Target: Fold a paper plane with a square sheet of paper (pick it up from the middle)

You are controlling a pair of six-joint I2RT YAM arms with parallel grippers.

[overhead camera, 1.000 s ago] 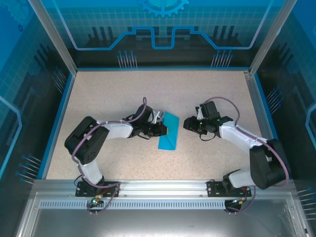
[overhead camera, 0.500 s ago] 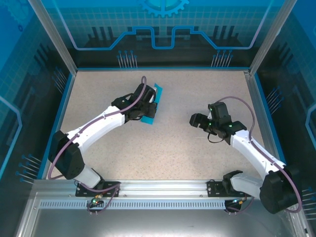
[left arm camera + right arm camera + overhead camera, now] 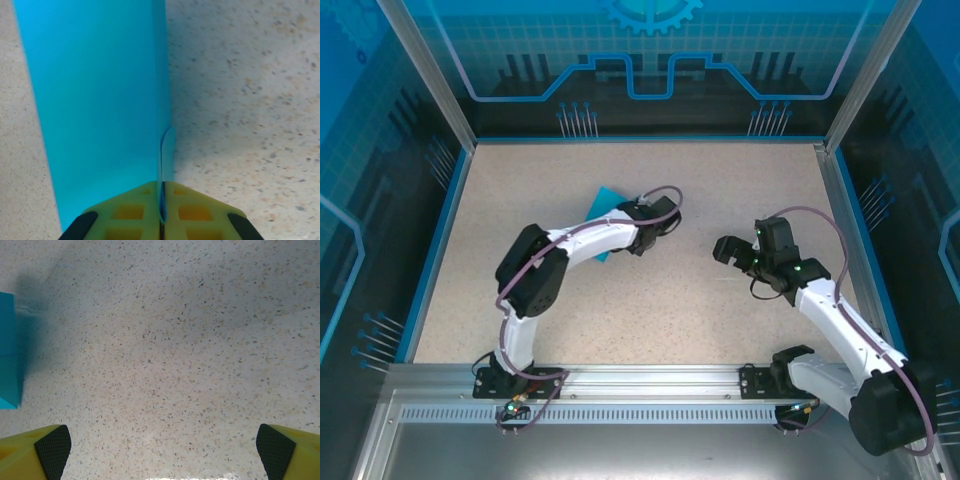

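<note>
1 speckled tabletop [image 3: 570,330] carries 2 arms, and each arm ends in 1 claw. 1 sheet of turquoise paper [image 3: 95,110] sits left of centre, toward the back. From above, the left arm [image 3: 575,245] covers most of it, and both wrist views cut it off at the frame edge. The left claw [image 3: 161,210] is pinched tight on the paper's doubled edge. The right claw [image 3: 163,452] gapes wide with nothing in it, over bare tabletop and well apart from the paper.

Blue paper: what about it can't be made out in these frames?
- Top view: the left arm covers most of the paper, hiding its outline and folds.
- Left wrist: the paper runs off the top edge; the left gripper hides the pinched end.
- Right wrist: the left edge cuts the paper off.
</note>
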